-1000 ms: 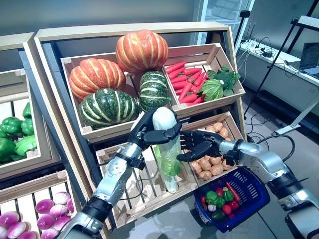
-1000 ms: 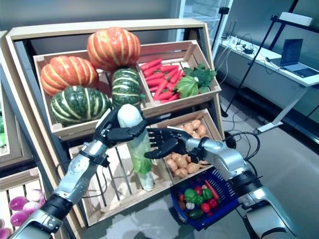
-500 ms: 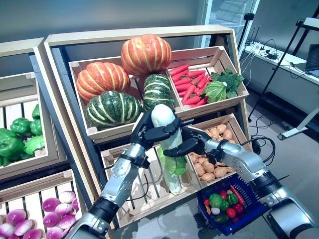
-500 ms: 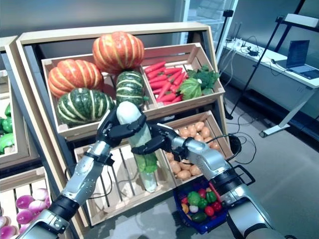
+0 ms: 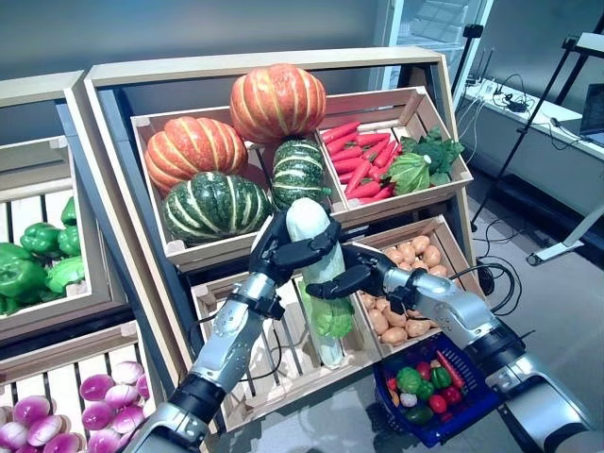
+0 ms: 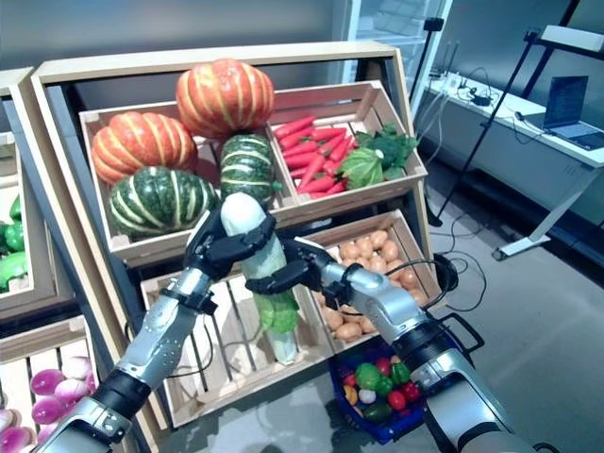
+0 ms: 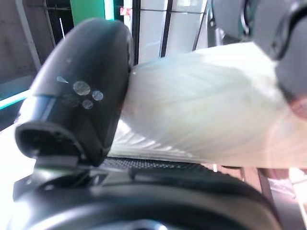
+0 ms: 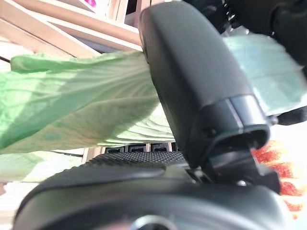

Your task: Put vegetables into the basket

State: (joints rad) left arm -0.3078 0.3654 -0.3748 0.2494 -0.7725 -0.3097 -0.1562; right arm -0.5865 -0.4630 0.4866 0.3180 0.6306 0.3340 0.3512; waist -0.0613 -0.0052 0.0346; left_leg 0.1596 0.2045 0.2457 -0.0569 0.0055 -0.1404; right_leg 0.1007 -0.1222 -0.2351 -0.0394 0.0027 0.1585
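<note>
A long cabbage [image 5: 319,274] with a white stalk end and green leaves [image 8: 72,112] is held upright in front of the lower middle crate. My left hand [image 5: 283,247] is shut on its white top [image 7: 201,124]. My right hand [image 5: 347,276] is closing on its middle from the right, thumb and fingers curled round it. The blue basket [image 5: 472,401] hangs below my right forearm, holding several small peppers, tomatoes and other vegetables [image 5: 420,382].
Wooden shelf crates hold pumpkins [image 5: 276,101], carrots [image 5: 361,160] and leafy greens [image 5: 420,160] above, potatoes [image 5: 406,307] at the lower right. Green peppers [image 5: 33,264] and purple onions [image 5: 94,415] fill the stand to the left. A desk [image 5: 557,123] with tripods stands at the right.
One second ago my right hand was open beside the cabbage; it has since moved in and is closing round its middle. The camera view shifted slightly. The left hand keeps its grip.
</note>
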